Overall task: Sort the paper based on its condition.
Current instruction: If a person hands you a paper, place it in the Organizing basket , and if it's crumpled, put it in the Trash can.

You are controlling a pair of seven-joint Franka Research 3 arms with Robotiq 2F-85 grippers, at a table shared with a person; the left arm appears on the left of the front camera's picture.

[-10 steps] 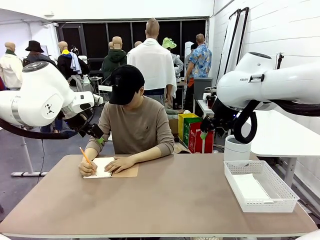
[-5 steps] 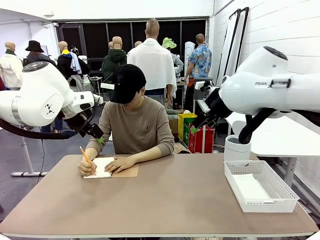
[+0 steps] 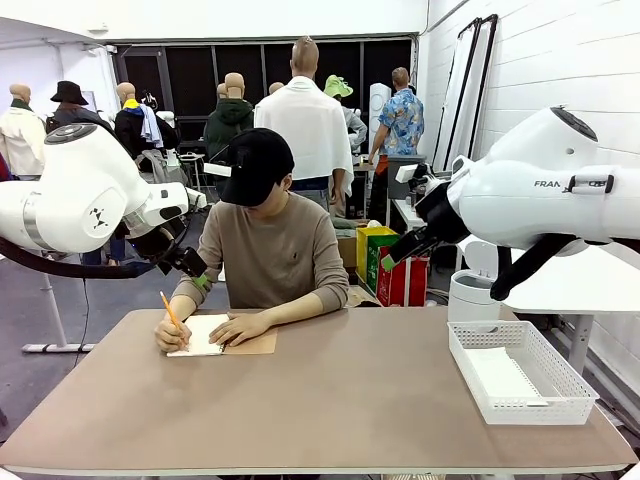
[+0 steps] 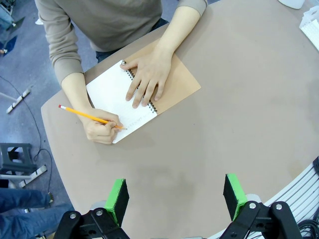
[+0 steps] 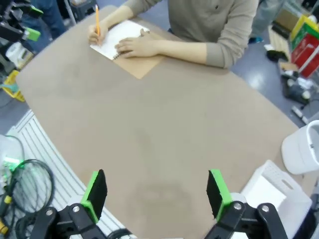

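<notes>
Front view: the paper (image 3: 503, 375), one white sheet, lies flat in the basket (image 3: 525, 408) at 3 o'clock. At 10 o'clock the person writes in a notebook (image 3: 200, 335). Since a second ago my right arm has swung outward, and the right gripper (image 3: 388, 260) has shifted toward 9 o'clock. Nothing else moved.

Left wrist view: the left gripper (image 4: 177, 196) stands spread and empty above bare table. At 11 o'clock one hand (image 4: 147, 79) lies flat on the notebook, and the other pinches a pencil (image 4: 89, 116).

Right wrist view: the right gripper's jaws are spread and empty, with the basket at 4 o'clock.

I expect the sheet to be light, limp and easily creased, so I'd pinch it at a free edge.
</notes>
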